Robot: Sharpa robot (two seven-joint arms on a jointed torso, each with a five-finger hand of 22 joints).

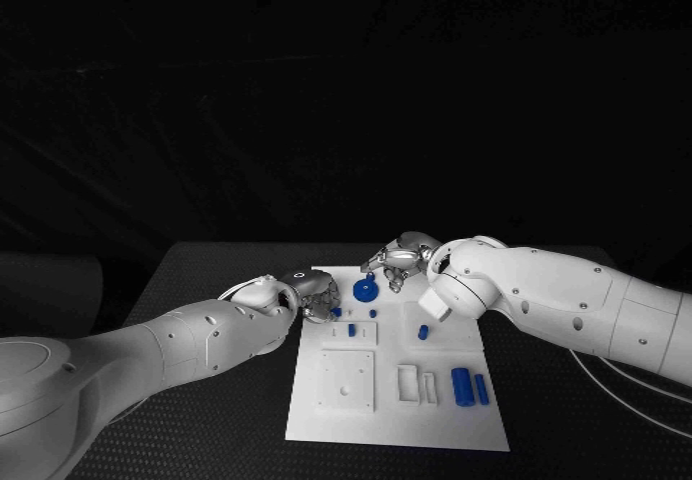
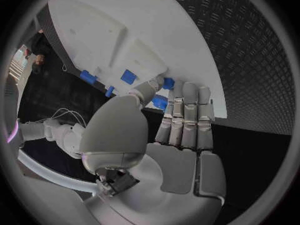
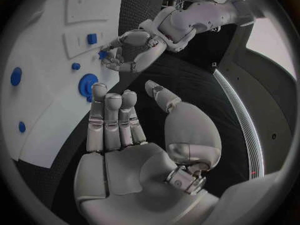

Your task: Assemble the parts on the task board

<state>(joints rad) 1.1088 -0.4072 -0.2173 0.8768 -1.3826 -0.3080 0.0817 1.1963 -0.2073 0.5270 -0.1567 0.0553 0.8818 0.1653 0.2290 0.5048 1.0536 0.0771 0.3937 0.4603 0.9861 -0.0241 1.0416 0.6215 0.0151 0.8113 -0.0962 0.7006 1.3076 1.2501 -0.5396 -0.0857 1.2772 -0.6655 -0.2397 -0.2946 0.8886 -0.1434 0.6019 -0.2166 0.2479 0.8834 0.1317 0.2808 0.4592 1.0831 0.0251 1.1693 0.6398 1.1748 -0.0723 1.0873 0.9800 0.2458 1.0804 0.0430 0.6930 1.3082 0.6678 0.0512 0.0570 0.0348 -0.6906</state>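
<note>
Meanwhile, a small blue part [image 3: 102, 55] sat between the open fingertips of the left hand [image 1: 307, 293] over the white task board [image 1: 397, 420]. Opposite, the right hand [image 3: 125, 135] was held empty with fingers extended, a blue round part [image 3: 87, 85] lying just beyond its fingertips [image 3: 100, 91].

White rounded arms [image 1: 577, 300], silver segmented fingers [image 3: 106, 120] (cables trailing behind).
</note>
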